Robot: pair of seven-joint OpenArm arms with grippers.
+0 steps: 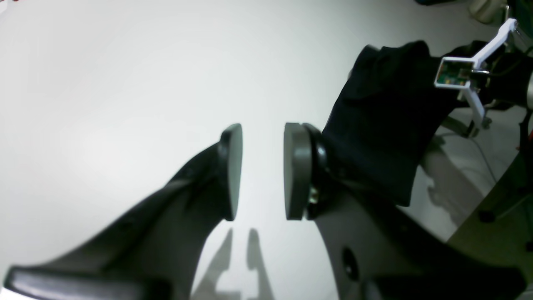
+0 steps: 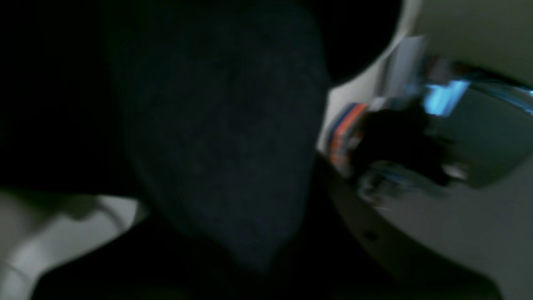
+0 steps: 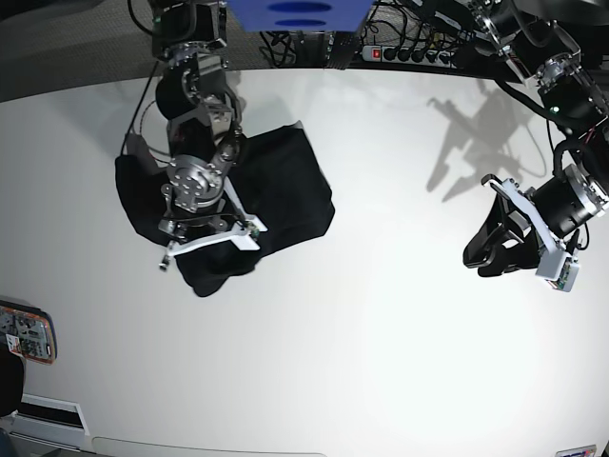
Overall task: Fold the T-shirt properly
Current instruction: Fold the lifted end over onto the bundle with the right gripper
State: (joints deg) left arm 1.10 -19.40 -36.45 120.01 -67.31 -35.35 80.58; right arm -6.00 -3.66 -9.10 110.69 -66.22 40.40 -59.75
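Note:
The black T-shirt (image 3: pixel 285 190) lies bunched at the table's left in the base view, with part of it raised. My right gripper (image 3: pixel 211 268) sits over its front edge, fingers lost against the dark cloth, and it looks shut on a fold of the T-shirt. Dark fabric (image 2: pixel 216 137) fills the right wrist view and hides the fingers. My left gripper (image 1: pixel 262 171) hangs open over bare white table, far right of the shirt (image 1: pixel 383 125), with nothing between its grey pads (image 1: pixel 297 171). The base view shows this gripper (image 3: pixel 483 255) at the right.
The white table (image 3: pixel 381 343) spreads between the two arms. A small flat device (image 3: pixel 24 333) lies at the left edge. A power strip and cables (image 3: pixel 409 52) run along the back edge. The right arm's white camera mount (image 1: pixel 458 75) shows beside the shirt.

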